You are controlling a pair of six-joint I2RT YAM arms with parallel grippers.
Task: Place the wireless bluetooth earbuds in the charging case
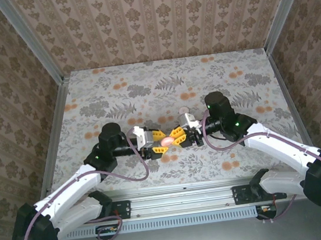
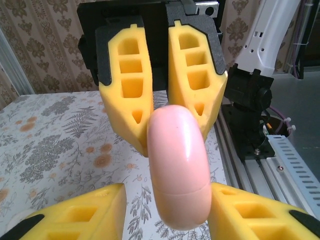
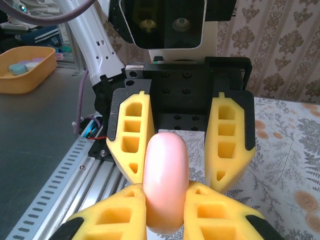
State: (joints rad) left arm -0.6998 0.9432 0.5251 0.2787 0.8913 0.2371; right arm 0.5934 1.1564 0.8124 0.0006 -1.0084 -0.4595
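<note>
Charging case [image 3: 165, 180]: pink glossy oval pebble, hard shell. A seam line runs round it in the left wrist view, so the lid looks shut. My read: light, stiff, smooth plastic, so slippery under the pads. The rounded ends give little to bite on, so best taken across the broad faces, one grip each side of the seam if the lid is to be levered open. Prob fine w/ a firm pinch, but the hinge won't like twisting. Earbuds can't go in till the lid's up, I'd say.

Right gripper [image 3: 166, 189]: fingers [image 3: 120, 215] closed on the case, yellow pads touching both sides of one end. It carries the case, edge-up, btwn the two arms.

Left gripper [image 2: 167, 192]: fingers [image 2: 85, 212] partly open, one each side of the case's other end. In the right wrist view one finger sits at or behind the case edge and the other is clearly apart w/ a gap, so not clamped. Whether any pad touches, can't tell.

Outward: both grippers nose to nose, approx mid-width of the table [image 1: 144, 81], toward its near edge. The case looks lifted off the floral top. Arms reach in from the near corners, and an alu rail [image 1: 182, 202] runs along the near edge. Off the table, in the right wrist view, sits a yellow tray [image 3: 25, 67] w/ a few pale round bits.
</note>
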